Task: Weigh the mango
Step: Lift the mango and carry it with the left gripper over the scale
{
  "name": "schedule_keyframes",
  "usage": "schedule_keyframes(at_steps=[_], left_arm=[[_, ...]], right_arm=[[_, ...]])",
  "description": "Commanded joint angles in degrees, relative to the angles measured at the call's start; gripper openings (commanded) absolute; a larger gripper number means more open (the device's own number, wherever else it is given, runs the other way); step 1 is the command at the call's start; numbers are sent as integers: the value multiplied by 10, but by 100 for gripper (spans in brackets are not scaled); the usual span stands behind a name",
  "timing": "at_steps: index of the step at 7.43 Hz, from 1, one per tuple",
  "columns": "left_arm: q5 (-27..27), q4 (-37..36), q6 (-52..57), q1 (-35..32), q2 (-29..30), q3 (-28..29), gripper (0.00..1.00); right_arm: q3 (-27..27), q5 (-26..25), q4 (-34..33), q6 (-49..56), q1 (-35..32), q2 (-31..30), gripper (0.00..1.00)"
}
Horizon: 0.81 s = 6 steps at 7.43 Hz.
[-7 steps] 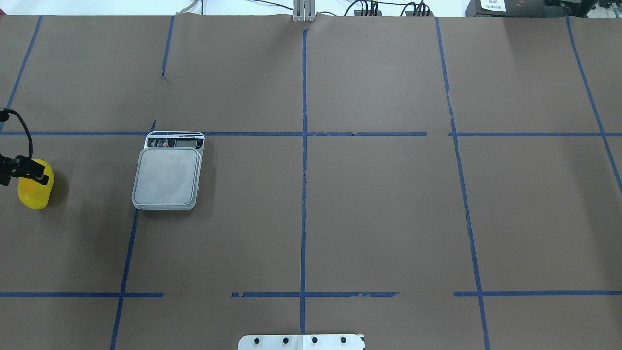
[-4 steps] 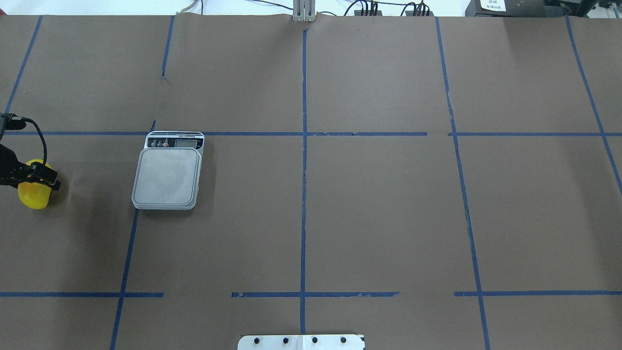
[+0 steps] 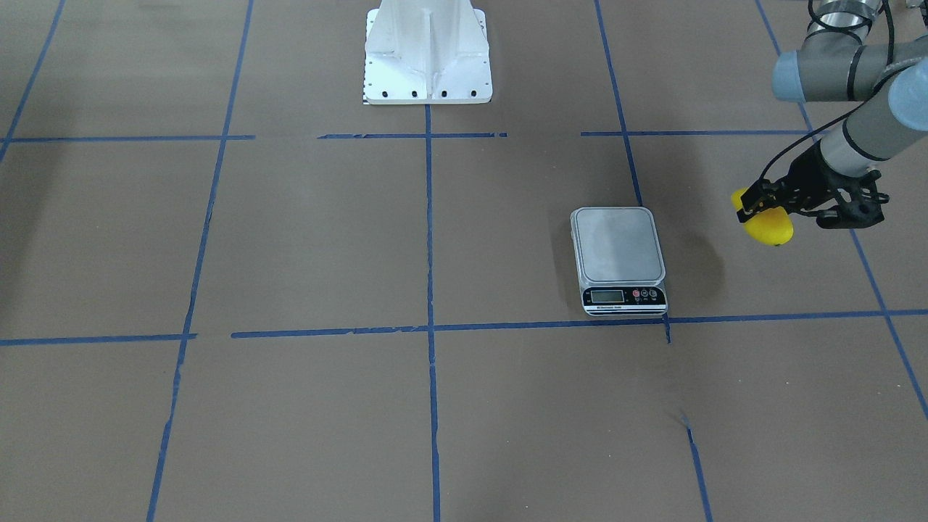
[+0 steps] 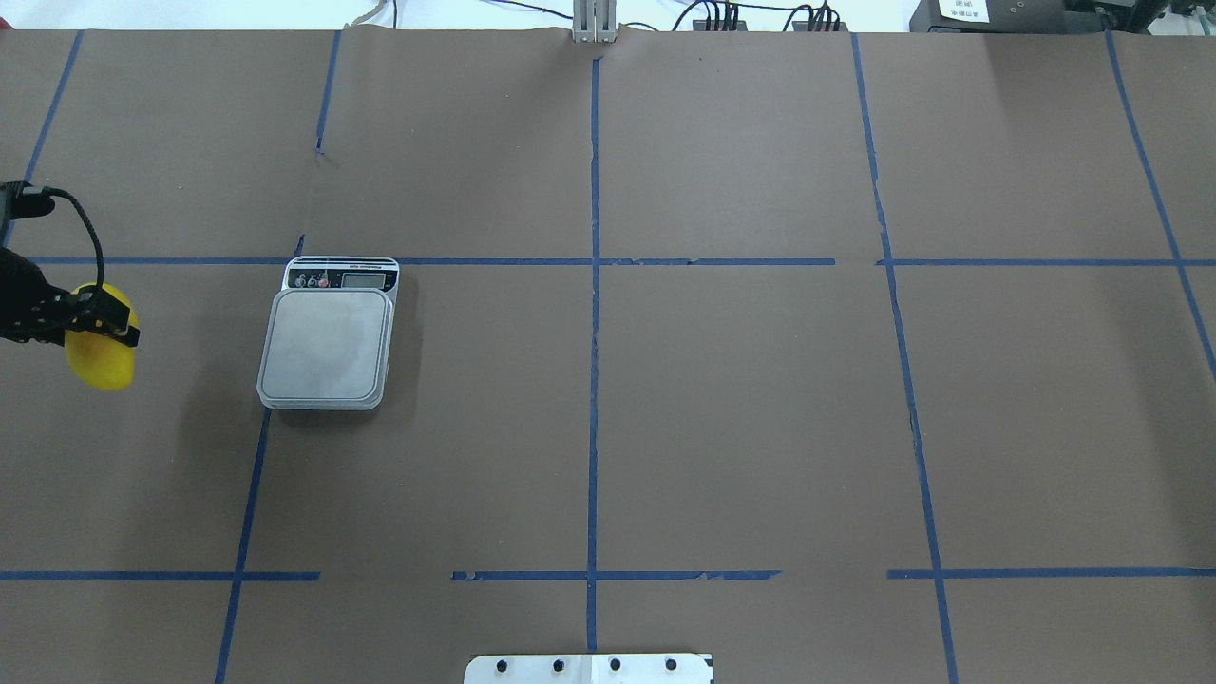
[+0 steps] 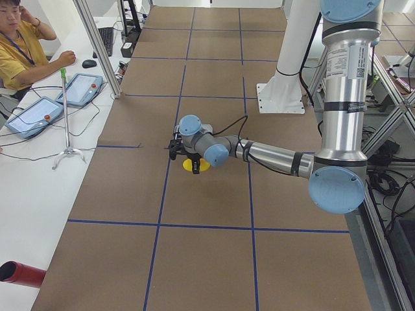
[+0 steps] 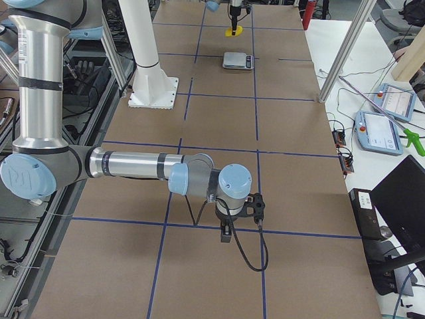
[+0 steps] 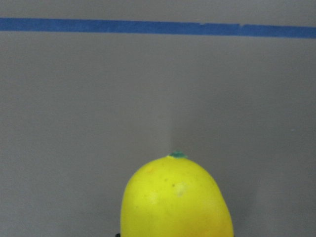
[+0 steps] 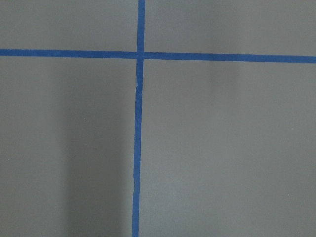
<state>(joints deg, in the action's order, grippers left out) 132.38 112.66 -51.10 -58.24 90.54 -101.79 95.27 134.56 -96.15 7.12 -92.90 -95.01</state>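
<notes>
While you watch from overhead, the left arm's jaws sit clamped on the upper end of the mango (image 4: 100, 359), holding it above the brown surface (image 4: 722, 427), beside the silver scale (image 4: 328, 344) and apart from it. Lettering on the scale's black panel (image 3: 624, 296) is too small to read. You cannot tell how the right arm's jaws stand.

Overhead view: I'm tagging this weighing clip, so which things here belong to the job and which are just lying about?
For the job:
- mango, held above the table
- left gripper, jaws shut on the mango
- scale, platform bare

Just lying about:
- blue tape lines
- white base plate
- cables at the far edge
</notes>
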Motion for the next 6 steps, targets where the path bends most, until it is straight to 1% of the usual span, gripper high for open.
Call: schedule_keyframes(at_steps=[1, 2, 4, 5, 6], left_arm=[[-1, -54, -141, 28, 109, -16, 0], [-4, -60, -191, 90, 156, 10, 0], [-18, -60, -205, 134, 203, 60, 0], [-34, -60, -204, 139, 196, 56, 0], [-34, -60, -202, 134, 193, 51, 0]], right_arm=[[0, 0, 0, 0, 0, 0, 100], [0, 0, 0, 0, 0, 0, 100], [0, 0, 0, 0, 0, 0, 100], [0, 0, 0, 0, 0, 0, 100], [0, 0, 0, 0, 0, 0, 100]])
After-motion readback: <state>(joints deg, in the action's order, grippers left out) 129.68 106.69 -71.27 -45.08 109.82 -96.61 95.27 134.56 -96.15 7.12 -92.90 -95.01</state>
